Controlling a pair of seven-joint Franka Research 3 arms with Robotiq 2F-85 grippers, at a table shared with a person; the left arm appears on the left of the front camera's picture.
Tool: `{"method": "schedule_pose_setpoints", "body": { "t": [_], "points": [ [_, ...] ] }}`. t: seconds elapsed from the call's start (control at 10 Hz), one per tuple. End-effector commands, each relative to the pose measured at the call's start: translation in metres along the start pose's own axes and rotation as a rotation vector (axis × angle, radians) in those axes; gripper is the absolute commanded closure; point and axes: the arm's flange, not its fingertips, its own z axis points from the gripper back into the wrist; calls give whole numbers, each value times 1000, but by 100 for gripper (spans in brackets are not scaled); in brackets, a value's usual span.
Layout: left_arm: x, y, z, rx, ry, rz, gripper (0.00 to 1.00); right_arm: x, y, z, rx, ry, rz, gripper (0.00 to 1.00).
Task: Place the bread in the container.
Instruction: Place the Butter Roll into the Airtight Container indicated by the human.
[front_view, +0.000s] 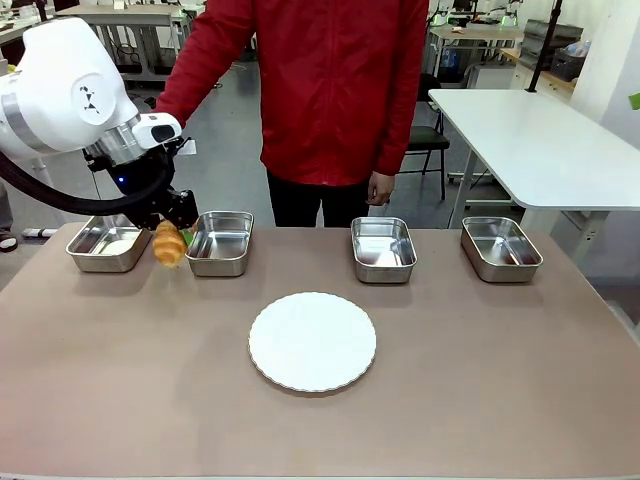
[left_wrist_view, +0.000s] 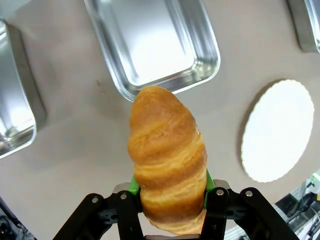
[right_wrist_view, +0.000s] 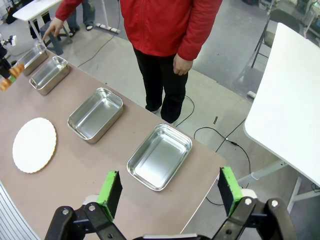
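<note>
Pincer of L arm clamps bread above table.

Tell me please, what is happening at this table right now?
The robot's left hand is shut on a croissant and holds it above the table, between the two steel pans at the left. The nearer one is the second pan from the left. The right hand is open and holds nothing. A person in a red jacket stands at the far side. The white plate is bare.

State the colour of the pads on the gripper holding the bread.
Green, clearest in the left wrist view beside the bread in the left gripper.
</note>
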Motion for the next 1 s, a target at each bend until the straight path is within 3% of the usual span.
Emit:
{"method": "schedule_pose_setpoints", "body": {
  "t": [0.0,0.4,0.9],
  "points": [
    [27,51,7,19,12,-8,55,0,1,1,-2,-1,2,0],
    [54,137,19,105,-17,-61,55,0,1,1,-2,-1,2,0],
    [75,177,-8,126,-15,-116,55,0,1,1,-2,-1,2,0]
  ]
}}
